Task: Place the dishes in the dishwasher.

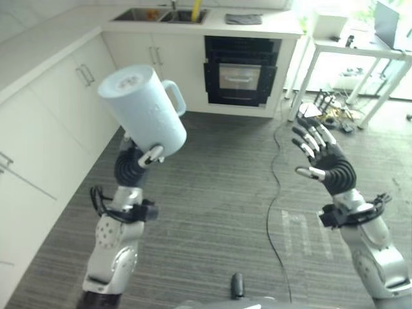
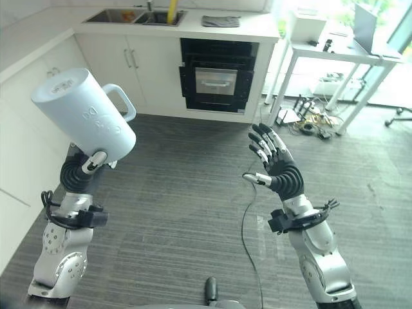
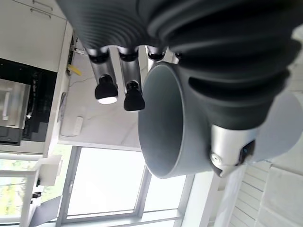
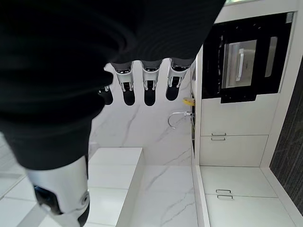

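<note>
left robot hand (image 1: 145,154) clamped on a pale blue pitcher (image 1: 145,112), held up in the air over the floor (image 1: 219,193), tilted, base end toward the head camera, handle (image 1: 175,96) facing the oven (image 1: 241,71). most of that hand's fingers are hidden behind the pitcher; the thumb shows against its wall. left wrist view shows the pitcher's open rim (image 3: 163,123) between thumb and fingers. right robot hand (image 2: 270,161) raised, fingers spread, holding nothing. sink (image 1: 161,14) on the far tabletop (image 1: 257,26), contents hard to make out.
</note>
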### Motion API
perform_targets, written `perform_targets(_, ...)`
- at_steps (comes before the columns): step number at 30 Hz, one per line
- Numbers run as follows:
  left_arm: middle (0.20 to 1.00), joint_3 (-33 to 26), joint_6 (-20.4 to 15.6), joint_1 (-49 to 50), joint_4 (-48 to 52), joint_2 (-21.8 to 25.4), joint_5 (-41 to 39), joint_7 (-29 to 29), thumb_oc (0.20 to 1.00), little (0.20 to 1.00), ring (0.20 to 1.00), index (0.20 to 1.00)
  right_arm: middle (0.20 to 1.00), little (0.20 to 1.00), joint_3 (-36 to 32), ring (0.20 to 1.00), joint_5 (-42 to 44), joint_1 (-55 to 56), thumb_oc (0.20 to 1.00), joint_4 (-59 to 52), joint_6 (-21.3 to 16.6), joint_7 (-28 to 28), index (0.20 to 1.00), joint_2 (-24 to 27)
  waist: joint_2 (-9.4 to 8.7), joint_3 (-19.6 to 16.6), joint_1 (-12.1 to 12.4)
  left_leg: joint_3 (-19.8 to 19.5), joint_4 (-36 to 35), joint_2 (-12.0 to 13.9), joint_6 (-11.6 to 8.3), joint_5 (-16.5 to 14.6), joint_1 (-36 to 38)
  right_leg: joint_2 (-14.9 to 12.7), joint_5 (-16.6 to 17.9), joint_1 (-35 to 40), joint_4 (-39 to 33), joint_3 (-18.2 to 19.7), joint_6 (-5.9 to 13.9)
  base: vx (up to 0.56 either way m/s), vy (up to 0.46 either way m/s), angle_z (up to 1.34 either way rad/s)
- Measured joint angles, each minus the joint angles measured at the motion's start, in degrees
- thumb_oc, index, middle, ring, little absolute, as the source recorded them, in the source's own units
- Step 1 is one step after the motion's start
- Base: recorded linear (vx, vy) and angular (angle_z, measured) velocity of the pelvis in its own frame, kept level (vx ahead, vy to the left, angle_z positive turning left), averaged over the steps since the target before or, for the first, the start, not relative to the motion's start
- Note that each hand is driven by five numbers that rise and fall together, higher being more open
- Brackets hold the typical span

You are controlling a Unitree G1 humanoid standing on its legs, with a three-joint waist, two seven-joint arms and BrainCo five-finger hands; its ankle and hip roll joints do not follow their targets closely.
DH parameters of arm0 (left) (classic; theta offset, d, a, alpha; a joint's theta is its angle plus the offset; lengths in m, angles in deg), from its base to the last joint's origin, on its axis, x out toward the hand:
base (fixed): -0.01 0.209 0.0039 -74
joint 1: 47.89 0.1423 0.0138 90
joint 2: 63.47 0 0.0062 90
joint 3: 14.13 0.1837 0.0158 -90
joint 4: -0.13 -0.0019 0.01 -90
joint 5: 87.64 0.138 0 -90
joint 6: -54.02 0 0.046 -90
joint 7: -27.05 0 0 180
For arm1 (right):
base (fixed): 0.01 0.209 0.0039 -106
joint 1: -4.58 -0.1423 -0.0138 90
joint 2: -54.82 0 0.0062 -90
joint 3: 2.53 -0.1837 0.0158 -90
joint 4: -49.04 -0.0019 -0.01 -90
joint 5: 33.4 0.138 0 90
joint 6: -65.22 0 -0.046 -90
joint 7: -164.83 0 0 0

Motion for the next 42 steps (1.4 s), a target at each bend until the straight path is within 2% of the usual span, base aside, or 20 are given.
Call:
perform_targets(2, 0.200, 1.3, 0.0, -1.5, -0.3, -0.3, -2.5, 0.9, 0.200, 0.200, 0.200, 0.200, 1.000, 1.000, -0.1, 1.000, 0.7, 0.2, 1.000, 0.3, -0.1, -1.0, 1.000, 0.1, 0.51, 0.7, -0.8, 3.1, 1.8, -0.3, -0.19, 0.0, -2.1, -1.1, -0.1, 0.6, 0.0, -2.9, 0.51, -0.07, -0.093, 0.86)
perform_targets(3, 0.200, 2.6, 0.1, -4.1, -1.8, -1.0, -4.0, 2.2, 0.200, 0.200, 0.200, 0.200, 1.000, 1.000, -0.9, 1.000, 0.7, 1.4, 1.000, 0.3, -0.3, -1.7, 1.000, 0.1, 1.07, 1.8, -2.1, 8.3, 3.7, -0.5, -1.33, 0.7, -4.0, -2.5, -0.1, 1.4, 0.0, -6.5, 0.24, -0.11, -0.002, 1.97)
perform_targets(4, 0.200, 3.6, 0.3, -7.1, -2.5, -1.3, -4.5, 3.1, 0.200, 0.200, 0.200, 0.200, 1.000, 1.000, -1.7, 1.000, 0.6, 2.6, 1.000, 0.3, -0.3, -2.5, 1.000, 0.5, 1.98, 2.9, -3.6, 17.6, 4.1, 0.6, -2.17, 0.7, -5.2, -3.9, -1.5, 2.4, 0.0, -11.6, 0.04, -0.09, 0.060, 2.02)
perform_targets(5, 0.200, 3.5, 0.1, -8.2, -2.1, -1.0, -4.5, 3.7, 0.200, 0.200, 0.200, 0.200, 1.000, 1.000, -2.5, 1.000, 0.4, 2.6, 1.000, 0.4, -0.3, -2.7, 1.000, 0.5, 2.23, 3.6, -3.2, 22.3, 3.9, 2.0, -2.03, 0.8, -5.3, -4.7, -2.9, 2.5, 0.0, -12.9, 0.05, -0.05, 0.092, 1.53)
perform_targets(6, 0.200, 2.9, -0.5, -8.0, -1.4, -0.6, -4.5, 3.7, 0.200, 0.200, 0.200, 0.200, 1.000, 1.000, -3.1, 1.000, 0.3, 1.8, 1.000, 0.2, -0.3, -2.2, 1.000, 0.3, 2.24, 3.5, -3.1, 22.9, 1.4, 2.7, -1.83, 1.1, -4.6, -5.7, -2.9, 2.2, 0.0, -13.4, 0.73, -0.02, 0.094, 0.53)
perform_targets(8, 0.200, 0.5, -0.6, -7.5, -1.4, -0.3, -4.4, 3.4, 0.200, 0.200, 0.200, 0.200, 1.000, 1.000, -5.3, 1.000, 0.5, 0.6, 1.000, 0.0, -0.5, -0.9, 1.000, 0.2, 4.54, 3.5, -3.4, 18.1, -7.3, 3.1, -0.85, 3.7, 0.8, -6.1, -1.8, 2.3, 0.0, -11.9, 3.51, 0.00, 0.066, -0.25)
perform_targets(9, 0.200, -0.4, -0.7, -7.4, -1.5, -0.6, -4.4, 3.4, 0.200, 0.200, 0.200, 0.200, 1.000, 1.000, -7.0, 1.000, 0.8, 1.3, 1.000, -0.1, -0.8, -0.7, 1.000, 0.3, 6.67, 3.8, -3.8, 16.8, -7.3, 4.2, -2.26, 5.6, 2.1, -5.3, -1.8, 2.8, 0.0, -11.2, 4.17, 0.01, 0.036, -0.47)
perform_targets(10, 0.200, -1.2, -0.6, -6.7, -1.4, -0.8, -4.4, 3.4, 0.200, 0.200, 0.200, 0.200, 1.000, 1.000, -7.8, 1.000, 1.0, 3.6, 1.000, -0.2, -1.0, -0.5, 1.000, -1.1, 6.60, 3.9, -4.8, 16.9, -7.4, 3.2, -1.37, 5.3, 2.6, -6.2, -1.8, 3.1, 0.0, -10.7, 5.53, 0.00, 0.012, -0.25)
perform_targets(13, 0.200, -1.4, -0.4, -5.4, -1.3, -1.7, -4.1, 3.6, 0.200, 0.200, 0.200, 0.200, 1.000, 1.000, -6.8, 1.000, 0.9, 6.8, 1.000, -0.4, -1.0, 1.1, 1.000, -2.7, 5.51, 3.8, -6.4, 17.0, -7.0, 1.5, -0.69, 4.9, 2.9, -7.9, -1.1, 3.0, 0.0, -10.6, 6.40, 0.00, -0.003, 0.01)
perform_targets(25, 0.200, -0.1, -0.1, -5.7, -1.3, -0.2, -3.1, 4.3, 0.200, 0.200, 0.200, 0.200, 1.000, 1.000, -3.9, 1.000, 0.7, 3.6, 1.000, -0.4, -1.0, -0.3, 1.000, -2.5, 5.36, 2.1, -7.1, 18.2, -7.0, 2.6, -1.04, 4.7, 4.2, -6.2, -1.7, 3.5, 0.0, -8.5, 6.64, 0.01, -0.050, -0.06)
perform_targets(27, 0.200, 0.6, -0.1, -4.8, -1.0, 0.0, -1.7, 5.1, 0.200, 0.200, 0.200, 0.200, 1.000, 1.000, -3.8, 1.000, 0.8, 3.7, 1.000, -0.4, -1.0, -0.2, 1.000, -2.3, 4.70, 1.3, -6.9, 17.9, -1.5, 2.5, -2.42, 2.9, 2.5, -5.9, -2.2, 2.6, 0.0, -6.6, 5.47, 0.10, 0.002, -0.63)
perform_targets(28, 0.200, 0.0, -0.2, -2.7, -0.2, 0.4, -1.0, 5.3, 0.200, 0.200, 0.200, 0.200, 1.000, 1.000, -2.4, 1.000, 1.1, 4.4, 1.000, -0.5, -0.9, 0.4, 1.000, -2.8, 0.87, 1.4, -5.7, 12.7, 13.8, 0.6, -2.55, 1.6, -4.6, -7.2, -0.8, 1.1, 1.5, -1.8, 4.48, 0.09, 0.088, -1.78)
perform_targets(29, 0.200, -1.0, -0.9, 2.6, 1.8, -0.1, -0.3, 5.0, 0.200, 0.200, 0.200, 0.200, 1.000, 1.000, -0.4, 1.000, 1.8, 4.2, 1.000, -1.5, -0.6, 1.8, 1.000, -2.7, -1.55, 0.5, -2.9, 3.1, 16.9, -4.4, -1.11, -0.9, -8.2, -8.0, -0.6, -1.0, 2.2, 4.6, 6.29, 0.08, 0.177, -2.56)
perform_targets(30, 0.200, -1.5, -1.2, 5.4, 2.0, -0.2, 0.7, 5.1, 0.200, 0.200, 0.200, 0.200, 1.000, 1.000, 0.3, 1.000, 2.0, 4.0, 1.000, -2.3, -0.9, 2.8, 1.000, -2.7, -1.62, 0.7, -2.0, -0.5, 11.8, -7.0, 1.22, -2.3, -7.8, -8.2, -0.7, -1.3, 1.3, 7.6, 6.28, 0.05, 0.188, -2.48)
perform_targets(31, 0.200, -1.2, -0.7, 4.6, -0.4, 0.0, 1.2, 5.8, 0.200, 0.200, 0.200, 0.200, 1.000, 1.000, 0.3, 1.000, 2.0, 4.0, 1.000, -1.9, -1.0, 2.6, 1.000, -2.6, -0.17, 0.9, -3.6, 1.8, 9.6, -7.2, 2.98, -2.1, -8.5, -7.6, -0.6, -1.0, 1.3, 5.4, 6.59, 0.08, 0.183, -1.87)
perform_targets(32, 0.200, -1.5, -0.4, 2.4, -3.5, 0.3, 1.5, 6.3, 0.200, 0.200, 0.200, 0.200, 1.000, 1.000, 0.4, 1.000, 2.0, 5.1, 1.000, -2.4, -1.3, 2.3, 1.000, -2.2, 4.73, 0.0, -5.2, 4.5, 8.2, -4.0, 6.26, 0.5, -9.2, -4.3, -1.3, -1.3, 3.3, 3.4, 8.17, 0.10, 0.153, -1.43)
perform_targets(33, 0.200, -1.5, -0.4, 2.0, -4.3, 0.2, 1.9, 6.2, 0.200, 0.200, 0.200, 0.200, 1.000, 1.000, 0.7, 1.000, 2.0, 5.9, 1.000, -2.4, -1.4, 2.4, 1.000, -1.9, 5.47, -0.4, -5.4, 6.3, 7.8, -2.6, 6.17, 0.7, -9.2, -3.9, -2.5, -3.1, 7.5, 2.9, 7.99, 0.12, 0.133, -1.03)
perform_targets(34, 0.200, -1.1, -0.3, 1.3, -3.8, -0.3, 2.1, 6.4, 0.200, 0.200, 0.200, 0.200, 1.000, 1.000, -0.4, 1.000, 2.0, 6.9, 1.000, -2.8, -1.5, 2.4, 1.000, -1.7, 5.46, -0.5, -6.5, 6.3, 5.9, -2.4, 6.02, 0.8, -9.1, -4.6, -4.0, -4.1, 12.7, 1.7, 7.96, 0.12, 0.117, -0.47)
perform_targets(35, 0.200, -1.2, 0.9, 1.6, -1.4, 3.5, 2.1, 6.9, 0.200, 0.200, 0.200, 0.200, 1.000, 1.000, -3.0, 1.000, 4.3, 10.9, 1.000, -4.1, -1.5, 3.7, 1.000, -2.7, 2.36, -0.3, -7.2, 7.4, -6.9, -3.9, 3.71, 8.0, -0.8, -8.9, -7.4, 9.2, 0.0, -1.2, 8.98, 0.05, 0.045, 0.02)
perform_targets(42, 0.200, -1.4, -1.1, -0.5, -1.4, 1.9, 1.8, 4.1, 0.200, 0.200, 0.200, 0.200, 1.000, 1.000, -0.9, 1.000, 1.4, 6.4, 1.000, 0.1, -2.8, 0.1, 1.000, -2.7, 2.02, -0.1, -6.1, 7.3, -6.8, -3.4, 3.03, 8.6, -2.8, -8.6, -7.0, 7.4, 0.0, -4.2, 8.64, -0.02, -0.017, 0.08)
